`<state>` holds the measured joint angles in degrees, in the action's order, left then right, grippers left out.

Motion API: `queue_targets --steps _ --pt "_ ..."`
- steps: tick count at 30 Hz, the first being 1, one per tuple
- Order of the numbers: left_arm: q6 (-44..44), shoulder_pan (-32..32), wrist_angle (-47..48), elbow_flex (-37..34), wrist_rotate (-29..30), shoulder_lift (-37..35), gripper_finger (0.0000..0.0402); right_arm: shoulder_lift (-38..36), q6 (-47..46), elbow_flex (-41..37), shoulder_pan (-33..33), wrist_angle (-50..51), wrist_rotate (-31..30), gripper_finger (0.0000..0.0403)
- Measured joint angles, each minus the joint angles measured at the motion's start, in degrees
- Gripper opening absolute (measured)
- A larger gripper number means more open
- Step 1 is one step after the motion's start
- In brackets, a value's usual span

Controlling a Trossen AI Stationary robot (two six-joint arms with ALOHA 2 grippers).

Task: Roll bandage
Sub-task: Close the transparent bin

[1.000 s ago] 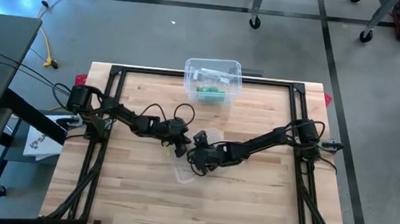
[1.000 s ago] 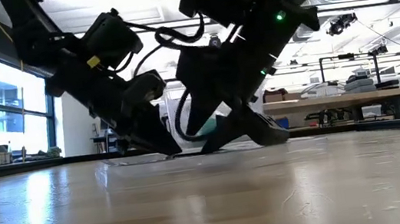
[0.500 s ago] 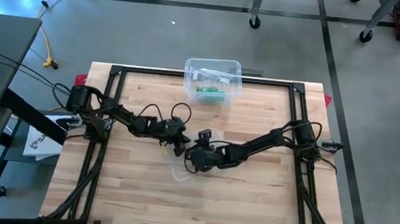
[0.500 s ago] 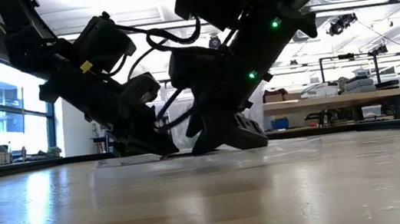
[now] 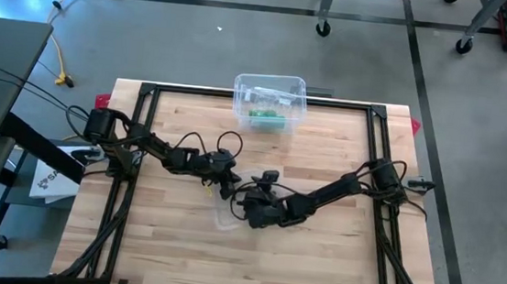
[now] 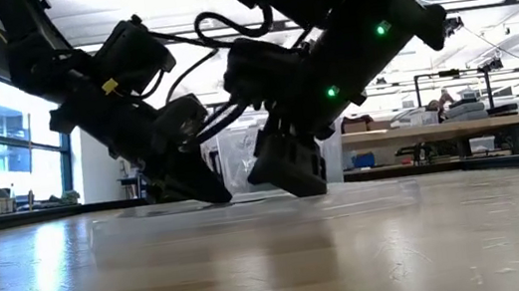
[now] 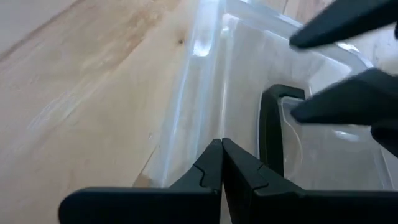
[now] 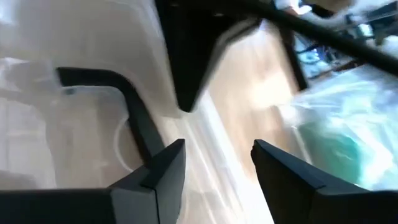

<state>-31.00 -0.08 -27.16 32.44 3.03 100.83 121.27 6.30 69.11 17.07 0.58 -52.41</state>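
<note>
We see the left end effector [image 5: 225, 187] pressed together at the clear lid's [image 5: 229, 215] edge on the desk [image 5: 317, 258]. The right end effector [image 5: 249, 210] stands spread over the lid. A clear bin [image 5: 269, 101] sits at the far edge.

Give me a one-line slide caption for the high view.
Both grippers, left shut and right open, meet over a clear lid mid-table; a clear bin sits at the far edge.
</note>
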Motion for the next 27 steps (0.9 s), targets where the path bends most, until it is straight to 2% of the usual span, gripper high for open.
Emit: queue_targets --steps 3,6,8,10,12,14,18,20,24,27 --pt "0.0 0.0 0.3 0.0 0.2 0.0 0.0000 0.0 -1.3 0.0 0.6 0.8 -4.1 0.0180" --pt "0.0 0.0 0.3 0.0 0.2 0.0 0.0000 -0.1 1.2 0.0 0.6 0.8 -3.3 0.0180" --pt "0.0 0.0 0.2 0.1 -0.3 0.0 0.0000 -0.6 6.3 0.3 0.5 1.1 1.4 0.0180" --pt "0.0 -0.2 0.2 0.1 -1.2 0.1 0.0000 -1.5 11.9 0.9 -0.2 3.1 10.3 0.0180" --pt "-0.1 -0.2 0.3 0.1 -1.3 0.1 0.0000 -2.4 15.3 2.1 -1.2 7.3 18.3 0.0180" --pt "-1.6 -0.2 0.3 0.1 -1.3 0.1 0.0000 -3.7 17.0 3.5 -2.4 11.9 23.1 0.0180" --pt "-7.4 -0.2 0.4 -0.1 -0.7 0.1 0.0000 -5.8 18.8 6.2 -5.0 21.4 29.3 0.0180" --pt "-9.4 -0.4 0.2 -0.2 -0.2 0.1 0.0000 -6.1 18.1 7.4 -6.3 26.1 30.5 0.0180" --pt "-11.9 -1.0 0.0 -0.8 2.1 0.0 0.0000 -6.5 13.7 11.8 -8.3 35.7 30.4 0.0181" --pt "-12.3 -1.4 0.0 -0.8 3.4 0.0 0.0000 -6.5 10.3 14.2 -10.1 40.7 36.0 0.0181"
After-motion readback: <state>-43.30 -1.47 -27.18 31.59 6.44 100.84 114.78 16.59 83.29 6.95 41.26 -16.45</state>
